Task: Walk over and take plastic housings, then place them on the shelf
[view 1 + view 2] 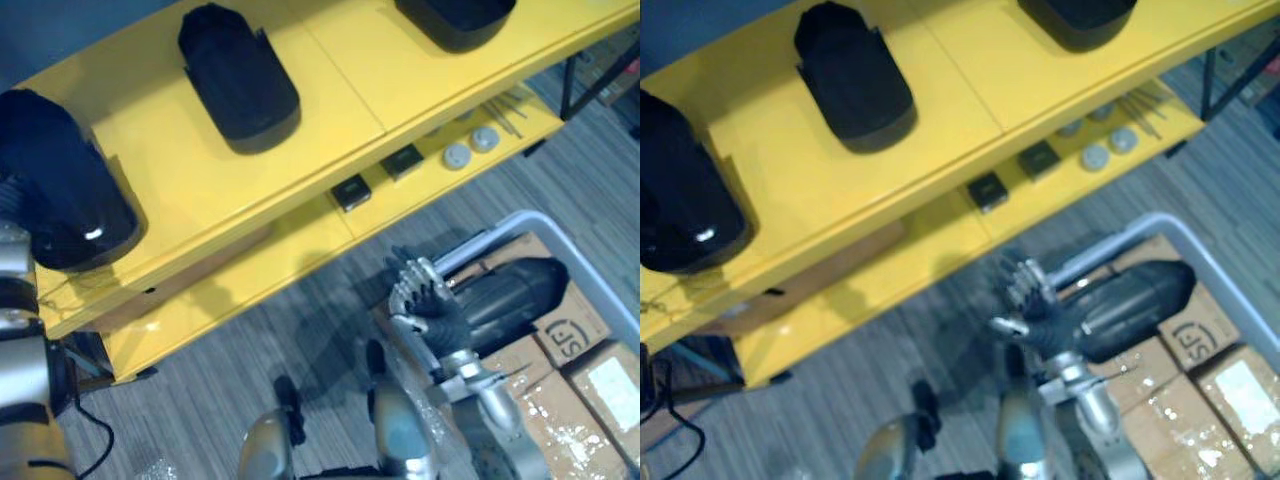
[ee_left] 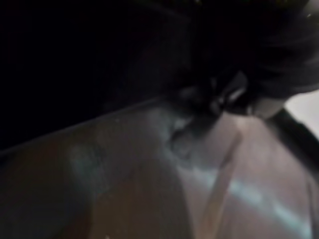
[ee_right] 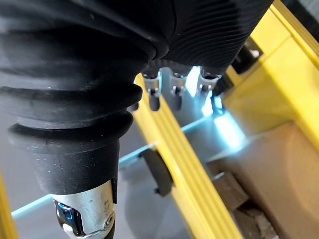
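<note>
Mia: Where are the shiny black rounded plastic housings?

Tom: Three sit on the top board of the long yellow shelf [image 1: 330,90]. The left-end housing [image 1: 60,190] is big and sits right by the front edge. The middle housing [image 1: 238,75] is about halfway along the board. The right-end housing [image 1: 455,20] sits near the front edge.

Mia: Are there any more?

Tom: Yes — one more, the bin housing [image 1: 515,290]. It lies on its side in the pale plastic bin [image 1: 590,260] on the grey striped floor [image 1: 250,360]. Brown cardboard boxes [image 1: 570,335] lie under it.

Mia: What is the right hand doing?

Tom: The right hand [image 1: 425,300] hangs over the edge of the bin. It is loose, with its fingers [image 3: 174,92] out, and it holds nothing. It is close to the end of the bin housing, but I cannot tell if it touches.

Mia: And the left hand?

Tom: The left hand [image 1: 6,200] is at the left-end housing, mostly hidden by it — I cannot tell if it grips or not.

Mia: What is on the low board?

Tom: Two small black square pieces [image 1: 350,193] near the middle, and little round silver discs [image 1: 457,155] toward the right end.
</note>
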You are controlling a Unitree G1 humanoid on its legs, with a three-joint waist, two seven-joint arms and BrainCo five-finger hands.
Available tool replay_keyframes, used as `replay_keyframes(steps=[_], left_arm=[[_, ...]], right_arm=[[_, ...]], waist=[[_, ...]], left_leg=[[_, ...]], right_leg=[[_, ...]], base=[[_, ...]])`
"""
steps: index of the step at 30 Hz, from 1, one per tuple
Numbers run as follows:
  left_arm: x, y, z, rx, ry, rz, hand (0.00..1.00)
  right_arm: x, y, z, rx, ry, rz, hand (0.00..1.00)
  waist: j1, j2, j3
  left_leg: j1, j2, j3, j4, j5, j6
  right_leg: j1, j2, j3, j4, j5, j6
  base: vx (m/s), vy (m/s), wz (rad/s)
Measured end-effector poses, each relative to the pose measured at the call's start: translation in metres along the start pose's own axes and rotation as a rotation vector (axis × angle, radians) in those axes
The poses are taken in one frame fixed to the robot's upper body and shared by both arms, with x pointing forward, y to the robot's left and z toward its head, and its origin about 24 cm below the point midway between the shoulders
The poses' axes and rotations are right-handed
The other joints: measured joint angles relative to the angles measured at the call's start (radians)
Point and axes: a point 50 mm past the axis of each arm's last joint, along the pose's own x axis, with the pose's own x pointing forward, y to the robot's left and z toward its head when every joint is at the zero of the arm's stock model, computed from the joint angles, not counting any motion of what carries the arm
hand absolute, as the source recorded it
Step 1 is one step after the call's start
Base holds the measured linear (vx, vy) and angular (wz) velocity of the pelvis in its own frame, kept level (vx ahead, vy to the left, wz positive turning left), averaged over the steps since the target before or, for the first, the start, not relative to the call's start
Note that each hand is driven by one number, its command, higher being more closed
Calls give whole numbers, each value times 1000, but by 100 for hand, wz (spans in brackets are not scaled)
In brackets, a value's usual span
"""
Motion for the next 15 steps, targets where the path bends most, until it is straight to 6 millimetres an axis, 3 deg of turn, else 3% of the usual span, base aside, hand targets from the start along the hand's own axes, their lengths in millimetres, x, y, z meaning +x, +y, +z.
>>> replay_keyframes(steps=[9,10,15], left_arm=[[-1,1,19,-43,-59,38,100],[-1,1,21,-46,-62,38,0],[-1,1,22,-41,-65,45,0]], right_arm=[[1,-7,6,-4,-29,-21,0],[1,-7,6,1,-29,-21,0],[1,-9,7,-4,-34,-26,0]], waist=[[-9,-4,29],[-10,-5,29],[-18,-6,29]], left_leg=[[-30,-1,18,33,-12,8],[-30,-1,18,33,-12,8],[-30,-1,21,34,-12,8]], right_leg=[[-43,-5,23,44,-10,6],[-44,-5,23,46,-10,6],[-48,-5,26,49,-10,6]], base=[[-40,2,-4],[0,0,0],[2,-1,-1]])
